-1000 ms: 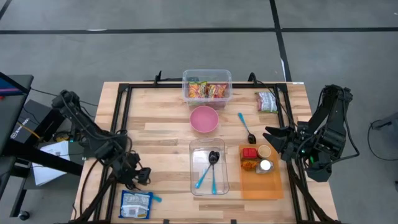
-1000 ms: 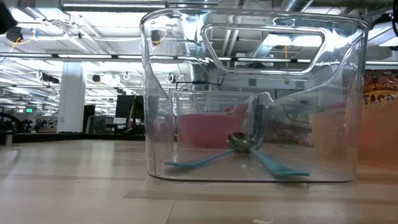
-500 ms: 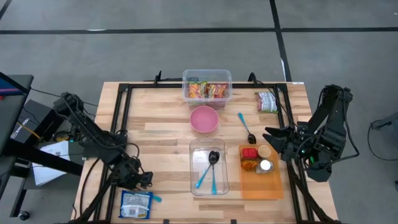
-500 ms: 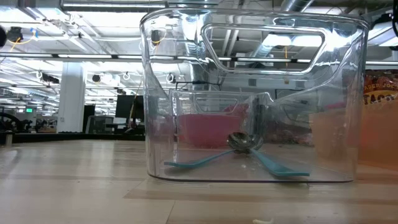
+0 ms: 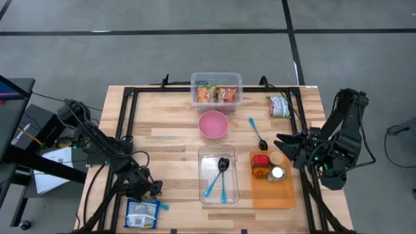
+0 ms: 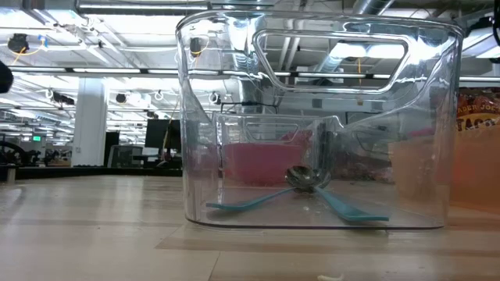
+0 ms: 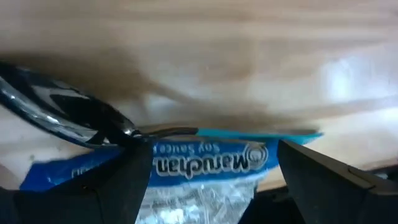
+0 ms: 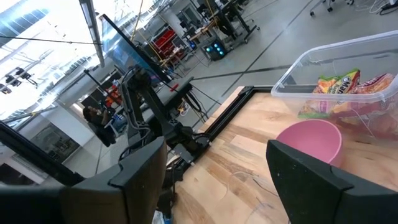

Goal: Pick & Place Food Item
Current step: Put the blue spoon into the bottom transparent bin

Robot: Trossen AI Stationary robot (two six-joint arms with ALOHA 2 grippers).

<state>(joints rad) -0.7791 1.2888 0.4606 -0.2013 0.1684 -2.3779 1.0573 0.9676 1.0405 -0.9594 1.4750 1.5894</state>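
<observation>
Item: blue noodle packet, flat at the table's near-left corner, a spoon lying beside it. Step: approach to pick. My left gripper hangs just above it, fingers spread, nothing held. Next: lower, straddle 1 edge, close. My right gripper waits, parted, beside the orange tray.

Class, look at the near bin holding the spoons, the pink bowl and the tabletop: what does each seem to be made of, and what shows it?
Near bin: clear glossy plastic; the spoons show through its walls.
Pink bowl: probably matte plastic, uniform colour.
Tabletop: light wood planks with visible grain and seams.
</observation>
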